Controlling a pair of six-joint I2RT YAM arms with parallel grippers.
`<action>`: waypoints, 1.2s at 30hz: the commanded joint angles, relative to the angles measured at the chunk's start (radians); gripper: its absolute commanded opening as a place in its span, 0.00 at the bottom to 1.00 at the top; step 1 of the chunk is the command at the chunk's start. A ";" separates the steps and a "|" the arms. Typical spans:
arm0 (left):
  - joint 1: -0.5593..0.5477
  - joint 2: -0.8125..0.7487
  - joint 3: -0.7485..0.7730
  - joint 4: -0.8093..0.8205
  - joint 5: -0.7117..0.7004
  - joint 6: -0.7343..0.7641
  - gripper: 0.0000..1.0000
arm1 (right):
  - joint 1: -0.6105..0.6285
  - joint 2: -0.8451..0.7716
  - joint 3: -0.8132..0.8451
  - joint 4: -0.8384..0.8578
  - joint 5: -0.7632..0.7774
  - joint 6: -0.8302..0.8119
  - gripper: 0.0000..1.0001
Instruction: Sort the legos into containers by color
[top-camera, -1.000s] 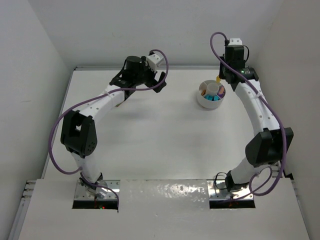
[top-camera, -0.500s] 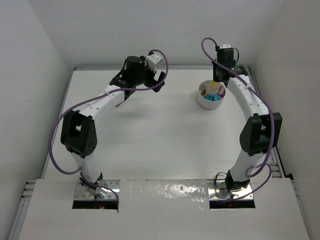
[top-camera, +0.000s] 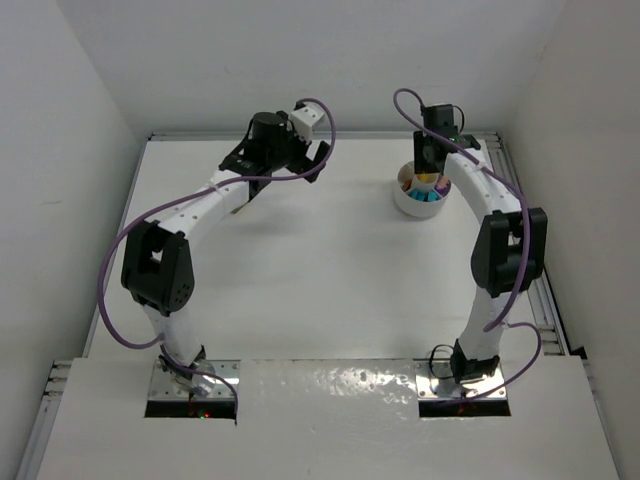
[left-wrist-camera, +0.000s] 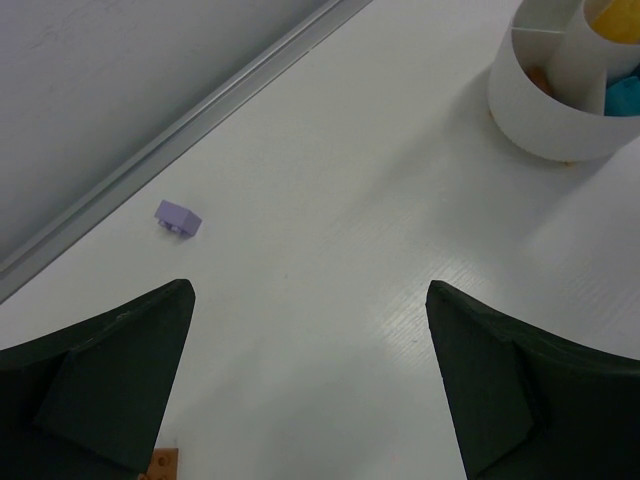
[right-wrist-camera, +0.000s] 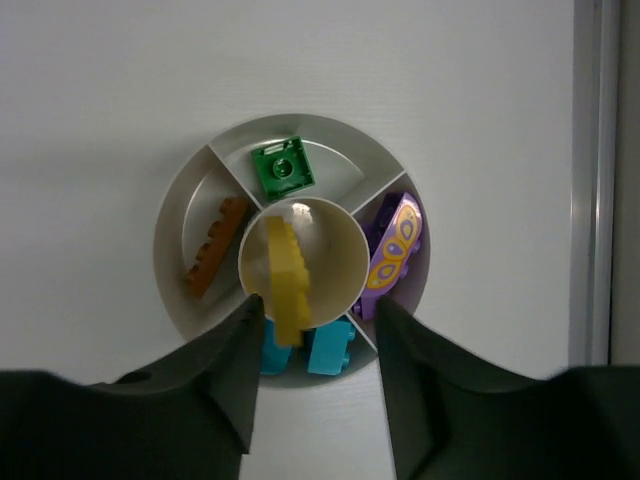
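The white dish (right-wrist-camera: 168, 232) lies right below my right gripper (right-wrist-camera: 318, 310). Its jaws stand open on either side of a yellow brick (right-wrist-camera: 285, 280), which leans in the centre cup and touches neither finger. Around the cup lie a green brick (right-wrist-camera: 283, 168), a brown brick (right-wrist-camera: 215, 245), purple pieces (right-wrist-camera: 395, 245) and teal bricks (right-wrist-camera: 332, 350), each colour in its own wedge. My left gripper (left-wrist-camera: 308, 290) hangs open and empty over the table. A small purple brick (left-wrist-camera: 178, 217) lies ahead of it near the rail. From above, the dish (top-camera: 408, 203) sits at the back right.
A metal rail (left-wrist-camera: 200, 125) runs along the table's back edge, with the wall behind it. Part of an orange brick (left-wrist-camera: 160, 466) shows at the bottom edge of the left wrist view. The dish (left-wrist-camera: 545, 125) stands to the right of the left gripper.
My right arm swung left over the dish with the yellow brick. Its jaws then opened and the brick now rests in the centre cup. The left arm has not moved.
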 joint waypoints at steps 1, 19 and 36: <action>-0.007 -0.021 0.007 -0.002 -0.088 -0.026 1.00 | 0.002 0.007 0.058 -0.001 -0.021 -0.001 0.50; 0.082 0.501 0.678 -0.335 -0.402 -0.193 0.99 | 0.005 -0.169 0.023 0.037 -0.181 0.076 0.63; 0.088 0.797 0.790 -0.019 -0.552 -0.322 1.00 | 0.104 -0.262 -0.027 -0.096 -0.132 0.096 0.59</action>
